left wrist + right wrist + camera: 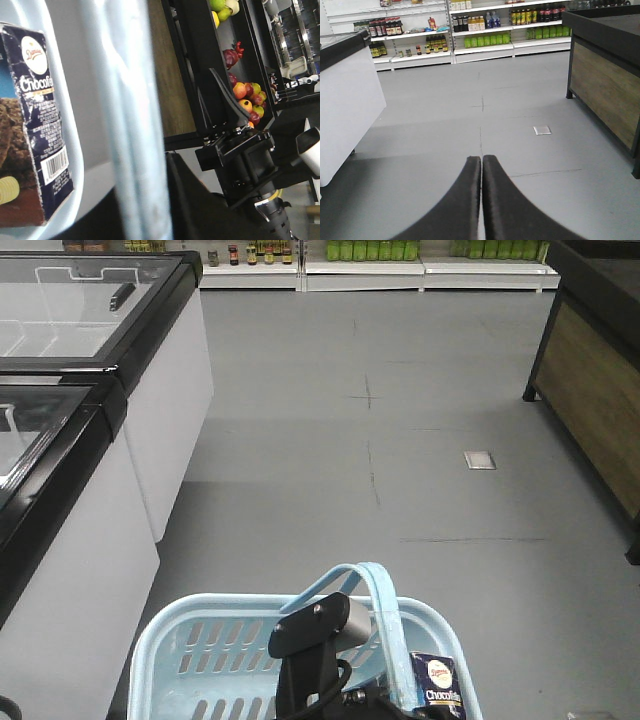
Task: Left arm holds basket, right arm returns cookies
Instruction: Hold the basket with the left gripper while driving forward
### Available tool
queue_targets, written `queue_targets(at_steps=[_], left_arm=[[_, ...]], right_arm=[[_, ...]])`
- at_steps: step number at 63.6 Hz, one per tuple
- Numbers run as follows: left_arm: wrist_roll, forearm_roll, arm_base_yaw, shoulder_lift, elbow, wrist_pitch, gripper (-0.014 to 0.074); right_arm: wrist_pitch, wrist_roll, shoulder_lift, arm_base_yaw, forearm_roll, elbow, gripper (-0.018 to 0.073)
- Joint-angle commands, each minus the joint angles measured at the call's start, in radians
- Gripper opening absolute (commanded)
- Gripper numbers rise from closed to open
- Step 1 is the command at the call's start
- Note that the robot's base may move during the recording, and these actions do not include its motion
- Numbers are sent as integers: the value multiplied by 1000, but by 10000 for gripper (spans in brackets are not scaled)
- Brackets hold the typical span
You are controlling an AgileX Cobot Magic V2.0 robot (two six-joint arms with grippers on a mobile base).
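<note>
The light blue basket is at the bottom of the front view, its arched handle raised. My left arm, black with a silver-grey cylinder, reaches to that handle. In the left wrist view the handle runs between the dark fingers of my left gripper, which is shut on it. The dark navy cookies box stands in the basket's right end, and the wrist view shows its barcode side. My right gripper is shut with nothing in it, over bare floor. The left wrist view shows it apart from the basket.
White chest freezers with glass lids line the left. A black stand with wooden sides is at the right and holds fruit. Shelves of bottles run along the back. A metal floor plate lies ahead.
</note>
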Motion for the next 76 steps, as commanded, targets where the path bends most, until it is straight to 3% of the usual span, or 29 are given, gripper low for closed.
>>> queue_targets(at_steps=[1,76], left_arm=[[13,21,-5,-42,-31,-15,-6],[13,21,-5,-42,-31,-3,-6]], right_arm=[[-78,-10,-17,-6,-6,4,-11],[-75,-10,-17,-6,-6,4,-11]])
